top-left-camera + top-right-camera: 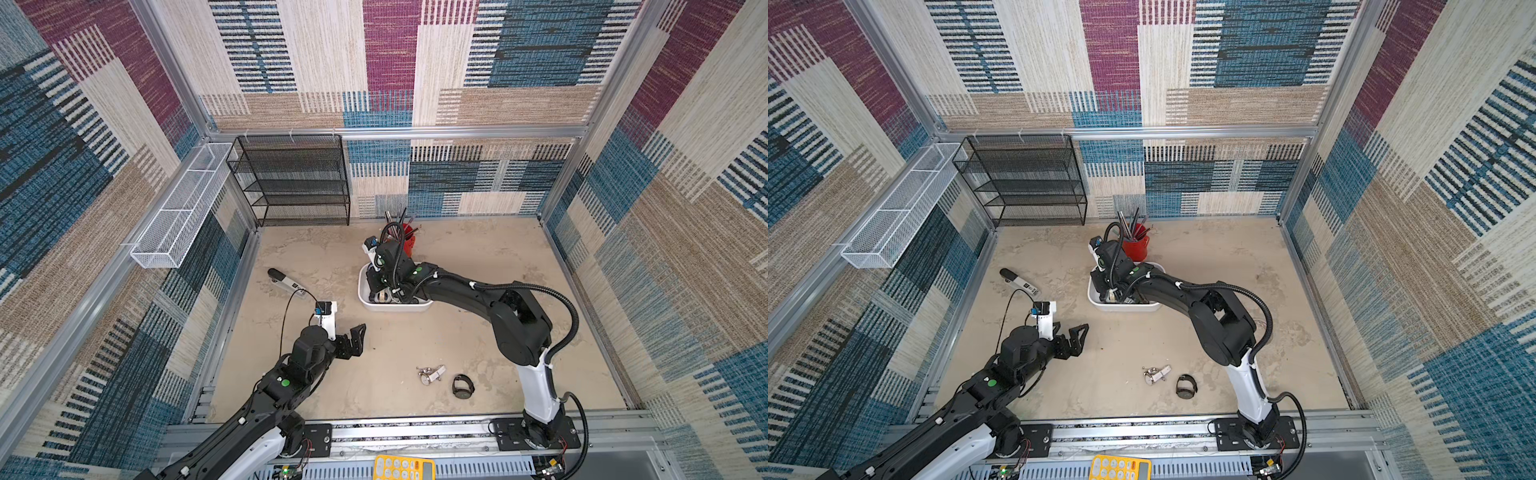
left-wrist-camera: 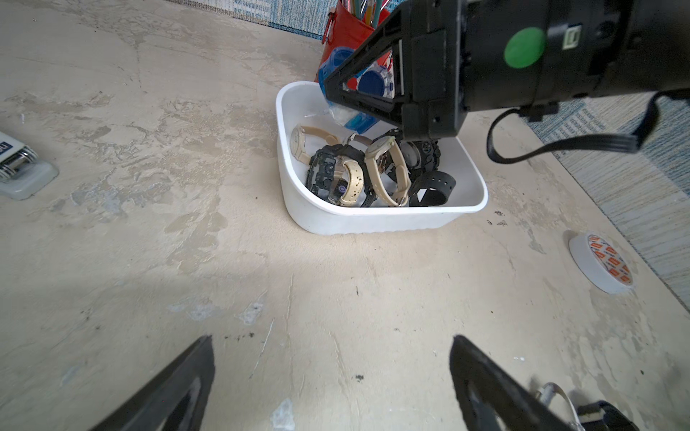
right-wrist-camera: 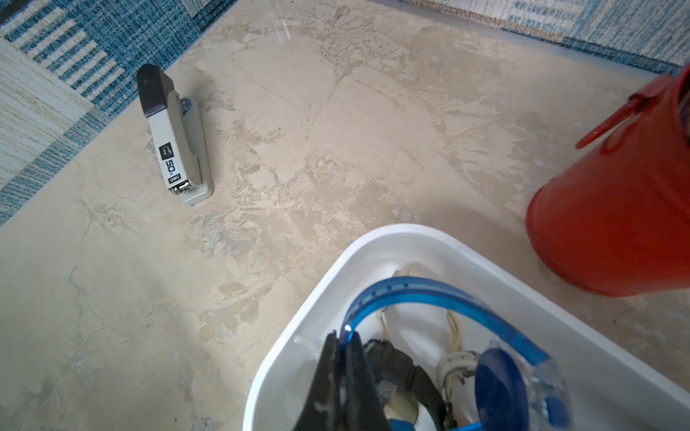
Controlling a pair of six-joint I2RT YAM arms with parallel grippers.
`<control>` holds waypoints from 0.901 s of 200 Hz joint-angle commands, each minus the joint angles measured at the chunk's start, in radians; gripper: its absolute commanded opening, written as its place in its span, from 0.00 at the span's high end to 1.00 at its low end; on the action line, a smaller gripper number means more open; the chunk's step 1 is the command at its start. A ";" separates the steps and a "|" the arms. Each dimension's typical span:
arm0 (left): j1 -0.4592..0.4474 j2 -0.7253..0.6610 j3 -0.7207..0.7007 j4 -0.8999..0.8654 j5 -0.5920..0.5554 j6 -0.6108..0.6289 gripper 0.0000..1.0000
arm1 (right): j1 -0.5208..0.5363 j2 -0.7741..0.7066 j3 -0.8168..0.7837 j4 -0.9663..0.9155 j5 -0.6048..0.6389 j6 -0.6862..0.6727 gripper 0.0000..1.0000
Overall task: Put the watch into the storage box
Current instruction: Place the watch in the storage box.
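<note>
The right gripper (image 3: 341,347) is pinched closed on the strap of a blue watch (image 3: 496,388). The watch hangs over the inside of the white storage box (image 3: 485,261), above several other watches (image 2: 351,175) lying in it. The left gripper (image 2: 332,339) hovers over the table (image 2: 149,224) with its jaws wide apart, holding nothing. A black watch (image 1: 462,386) lies on the table, well apart from the box.
</note>
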 commanded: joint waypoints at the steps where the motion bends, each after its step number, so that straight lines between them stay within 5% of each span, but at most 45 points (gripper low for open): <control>1: 0.000 -0.009 0.003 -0.006 -0.011 -0.013 0.01 | -0.003 0.034 0.026 0.051 0.005 -0.011 1.00; 67: 0.000 -0.048 -0.006 -0.032 -0.020 -0.022 0.01 | -0.007 0.099 0.062 0.063 0.006 0.009 0.96; 129: 0.000 -0.057 -0.005 -0.030 -0.026 -0.024 0.01 | -0.007 -0.005 0.009 0.097 -0.024 0.024 0.43; 180: 0.000 -0.013 -0.005 0.018 -0.012 -0.022 0.01 | -0.008 -0.245 -0.268 0.189 -0.037 0.062 0.22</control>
